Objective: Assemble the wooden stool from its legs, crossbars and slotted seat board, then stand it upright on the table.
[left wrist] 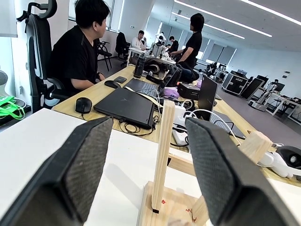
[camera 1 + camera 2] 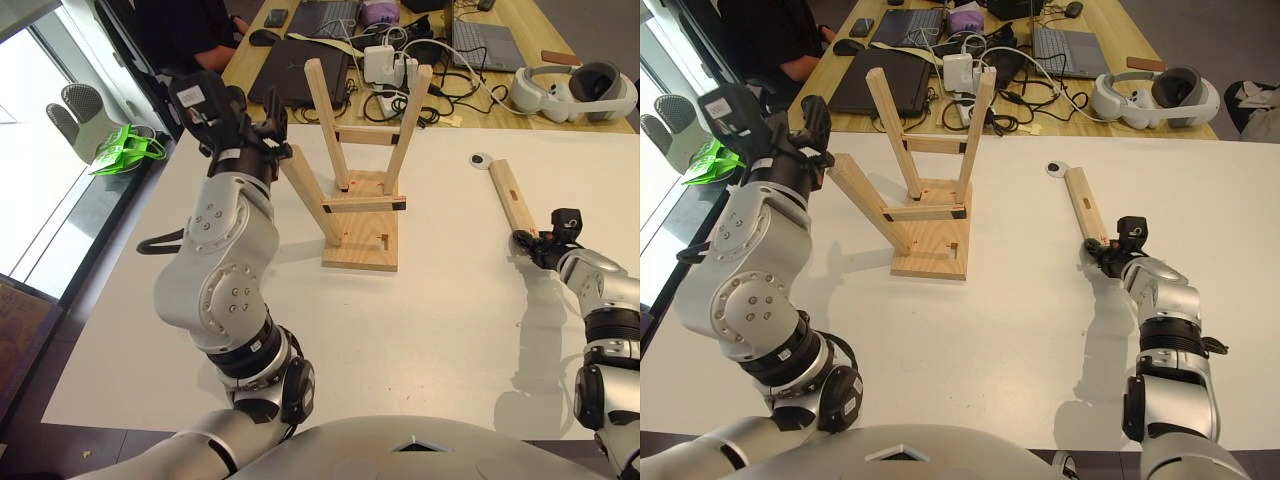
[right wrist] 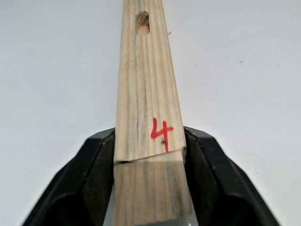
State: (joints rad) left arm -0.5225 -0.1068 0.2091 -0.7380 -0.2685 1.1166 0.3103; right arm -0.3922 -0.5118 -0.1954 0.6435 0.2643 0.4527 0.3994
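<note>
The stool lies upside down: its slotted seat board (image 2: 362, 255) is flat on the white table (image 2: 420, 340), and three legs stand up from it, joined by crossbars (image 2: 362, 204). The leftmost leg (image 2: 308, 195) leans outward. My left gripper (image 2: 268, 128) hovers open beside that leg's top end; in the left wrist view its wide-spread fingers (image 1: 89, 165) hold nothing. A loose fourth leg (image 2: 511, 195), marked with a red 4 (image 3: 161, 134), lies on the table at the right. My right gripper (image 2: 530, 241) is shut on its near end.
A small white round piece (image 2: 481, 159) lies just beyond the loose leg. Behind the table, a wooden desk carries laptops (image 2: 295, 65), a power strip with cables (image 2: 392, 70) and a white headset (image 2: 575, 90). The table's near half is bare.
</note>
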